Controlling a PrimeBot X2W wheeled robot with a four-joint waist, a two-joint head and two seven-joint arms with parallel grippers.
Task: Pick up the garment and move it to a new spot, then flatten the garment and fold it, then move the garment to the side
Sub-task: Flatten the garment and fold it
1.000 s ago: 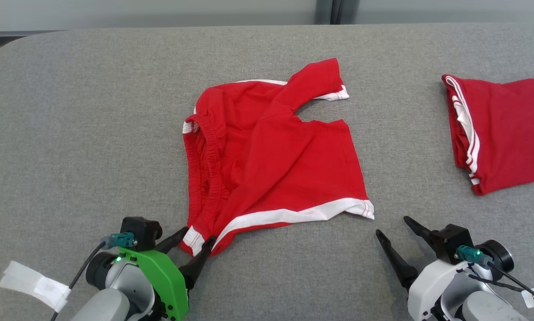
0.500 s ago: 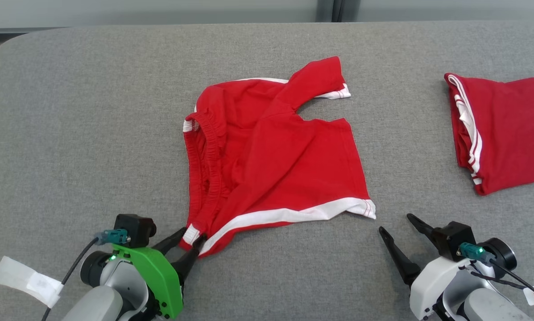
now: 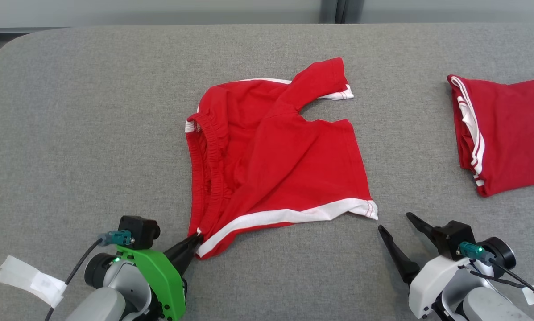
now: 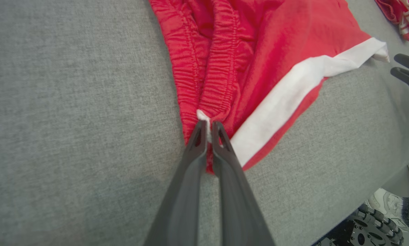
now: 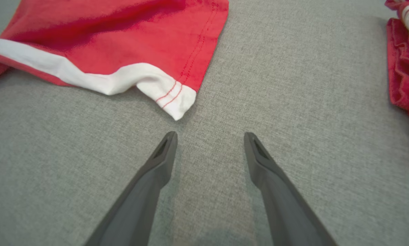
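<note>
Though rumpled, garment point(image 3: 275, 151) corner between left claw point(image 3: 196, 237) tips.

From the near edge, the head view looks down over the grey table point(image 3: 70, 111). Both wrist views sit low and close, sharing the white-hemmed corner of the red shorts point(image 5: 122, 41).

The left tool point(image 4: 207, 127) now has its two fingers drawn together, pinching the near corner of the red shorts point(image 3: 284, 160); a second ago they stood apart around it. The white patch at its tips is nearly hidden, and the cloth there seems gathered narrower.
</note>
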